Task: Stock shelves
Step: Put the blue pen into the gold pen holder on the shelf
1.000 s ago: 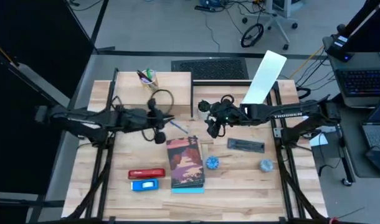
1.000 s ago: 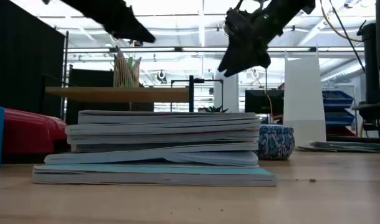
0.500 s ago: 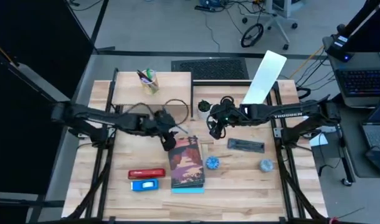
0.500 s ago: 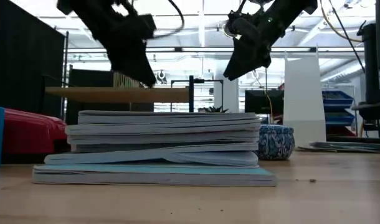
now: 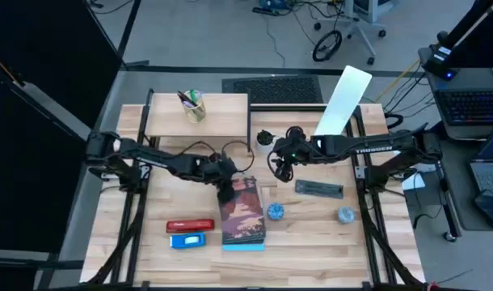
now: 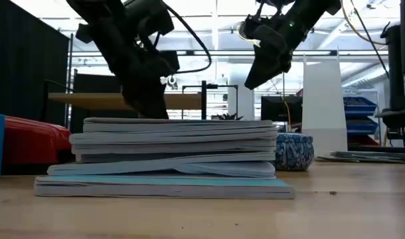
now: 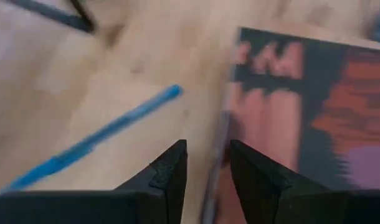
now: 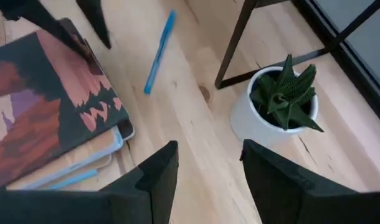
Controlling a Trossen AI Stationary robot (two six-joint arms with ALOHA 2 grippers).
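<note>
A stack of books [image 5: 243,212] lies on the tabletop; its top book has a dark cover with red and pink shapes [image 7: 302,106]. My left gripper [image 5: 228,192] is open and low over the stack's far left corner. One finger is over the cover, the other over the table. My right gripper [image 5: 278,168] hangs open above the table, right of the stack, holding nothing. The low wood shelf [image 5: 200,115] stands at the far edge with a pencil cup [image 5: 191,103] on it. The white file holder [image 5: 343,101] stands at the far right. My left gripper [image 7: 209,177] has its two fingers on either side of the top book's far edge [image 7: 220,146], near the far left corner. It comes slanting down from the table's left. Whether a finger touches the book, I cannot tell.
A blue pen [image 8: 159,53] lies on the table just beyond the stack. A small potted plant [image 8: 277,102] stands by the shelf's black leg. A red case [image 5: 190,225] and a blue one [image 5: 187,240] lie left of the stack. Two blue patterned pots [image 5: 275,212] and a dark flat object [image 5: 318,189] lie to its right.
My left gripper has travelled toward the table's right and near edges and come down, from beside the shelf to the far left corner of the book stack. The books have stayed where they were.
</note>
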